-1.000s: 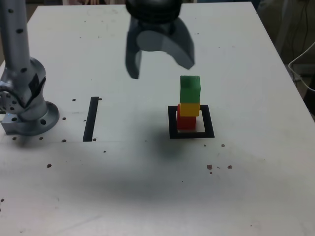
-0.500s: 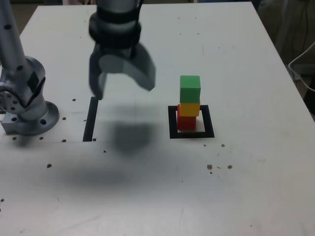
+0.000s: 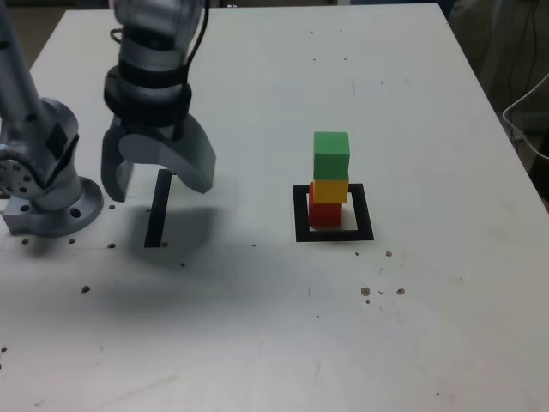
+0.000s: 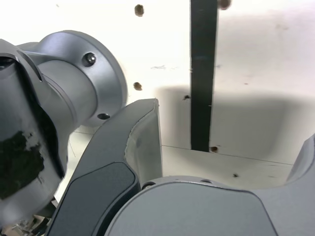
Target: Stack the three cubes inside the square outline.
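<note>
Inside the square outline (image 3: 300,215) stands a tower of three cubes: a red cube (image 3: 324,213) at the bottom, a yellow cube (image 3: 330,190) on it and a green cube (image 3: 331,155) on top, shifted slightly off the ones below. My gripper (image 3: 157,187) is open and empty, well to the exterior view's left of the tower, low over the straight black tape strip (image 3: 158,209). In the wrist view the open gripper (image 4: 231,142) frames the strip (image 4: 203,73); no cube shows there.
The arm's grey base (image 3: 43,184) stands at the exterior view's left edge, close beside the gripper, and also fills one side of the wrist view as the base (image 4: 59,98). Small dark holes and specks (image 3: 382,292) dot the white table (image 3: 257,343). A white cable (image 3: 527,103) hangs beyond the table's right edge.
The open, empty gripper has swung from above and behind the tower to the exterior view's left and down, ending over the black strip. The tower has not moved.
</note>
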Robot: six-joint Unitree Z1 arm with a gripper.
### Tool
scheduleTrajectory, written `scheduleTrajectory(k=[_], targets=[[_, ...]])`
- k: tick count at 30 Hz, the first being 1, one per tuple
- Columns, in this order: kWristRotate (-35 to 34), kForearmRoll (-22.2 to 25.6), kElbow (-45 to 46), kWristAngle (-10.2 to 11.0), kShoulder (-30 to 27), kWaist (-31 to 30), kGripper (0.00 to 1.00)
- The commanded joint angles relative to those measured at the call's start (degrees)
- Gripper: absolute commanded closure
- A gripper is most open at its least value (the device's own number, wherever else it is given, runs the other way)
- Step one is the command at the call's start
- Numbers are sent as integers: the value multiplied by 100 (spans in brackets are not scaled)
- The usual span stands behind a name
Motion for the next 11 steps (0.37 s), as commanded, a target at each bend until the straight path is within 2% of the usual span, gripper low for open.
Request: scheduleTrajectory(k=[1, 11], targets=[[2, -20, 96, 5, -86, 9, 1], [-25, -560, 566, 149, -311, 9, 1]])
